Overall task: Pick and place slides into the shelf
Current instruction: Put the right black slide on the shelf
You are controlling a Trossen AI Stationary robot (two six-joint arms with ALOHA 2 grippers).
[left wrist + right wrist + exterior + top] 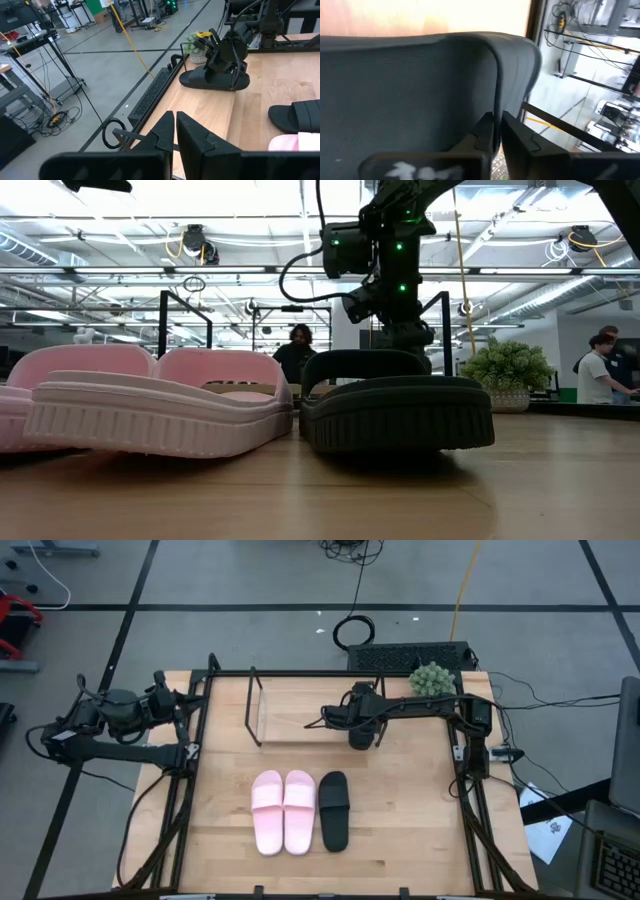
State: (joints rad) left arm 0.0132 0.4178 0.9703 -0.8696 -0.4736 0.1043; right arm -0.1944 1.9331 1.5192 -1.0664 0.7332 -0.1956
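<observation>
One black slide (200,80) sits at the right end of the shelf (285,705), a wooden board framed by thin black rods, under my right gripper (497,120), which is shut on its strap. The other black slide (333,810) and the pale pink pair (283,812) lie soles down, side by side, on the table near its front edge. My left gripper (175,117) is shut and waits at the table's left edge (185,705), holding nothing. My right gripper pinches the held slide's wide strap at its edge (492,107) between its two fingers. It comes from above, pointing down. The slide stays level with its sole toward the shelf board; whether the sole rests on the board or hangs just above it, I cannot tell.
A small green plant (430,678) stands at the table's far right corner, close behind the right arm. Black frame rails run along both table sides. The shelf's left part (280,710) is bare board. People stand in the room beyond the table (298,345).
</observation>
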